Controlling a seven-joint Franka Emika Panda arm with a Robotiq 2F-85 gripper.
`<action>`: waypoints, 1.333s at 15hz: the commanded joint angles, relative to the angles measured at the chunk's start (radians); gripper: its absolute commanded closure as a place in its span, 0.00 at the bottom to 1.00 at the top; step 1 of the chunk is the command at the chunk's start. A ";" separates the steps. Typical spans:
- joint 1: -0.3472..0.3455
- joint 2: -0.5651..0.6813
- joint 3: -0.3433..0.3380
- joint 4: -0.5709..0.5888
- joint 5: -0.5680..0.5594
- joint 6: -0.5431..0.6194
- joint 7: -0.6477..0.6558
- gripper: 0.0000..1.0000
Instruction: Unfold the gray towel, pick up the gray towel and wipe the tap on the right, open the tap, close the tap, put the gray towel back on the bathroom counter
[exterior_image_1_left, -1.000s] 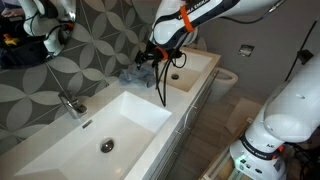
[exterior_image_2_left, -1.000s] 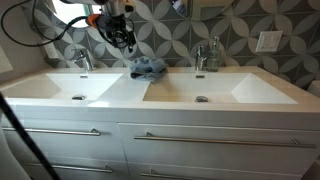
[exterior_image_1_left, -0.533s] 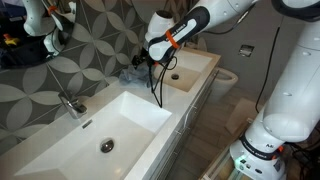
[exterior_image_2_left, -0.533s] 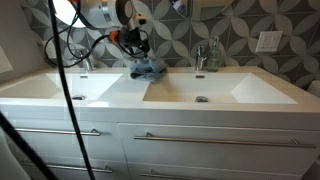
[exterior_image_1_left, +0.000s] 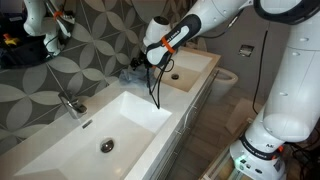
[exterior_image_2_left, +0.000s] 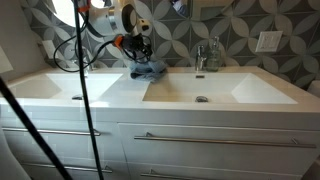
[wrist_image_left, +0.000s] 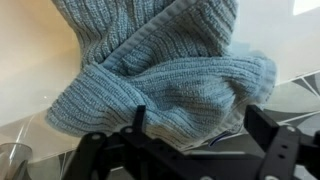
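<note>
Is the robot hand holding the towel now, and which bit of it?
Nothing is held. The gripper is open, close to the gray towel bunched on the bathroom counter.

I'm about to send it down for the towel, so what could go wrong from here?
The gray towel is bunched in thick folds, so the open gripper may pinch several layers and lift it still folded. A black cable hangs below the gripper and could drag across the bathroom counter or catch the towel.
</note>
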 joint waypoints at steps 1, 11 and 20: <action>0.005 0.031 -0.013 0.019 -0.034 0.040 -0.010 0.00; 0.032 0.200 -0.065 0.136 -0.251 0.162 -0.110 0.00; 0.173 0.245 -0.210 0.197 -0.232 -0.018 -0.008 0.74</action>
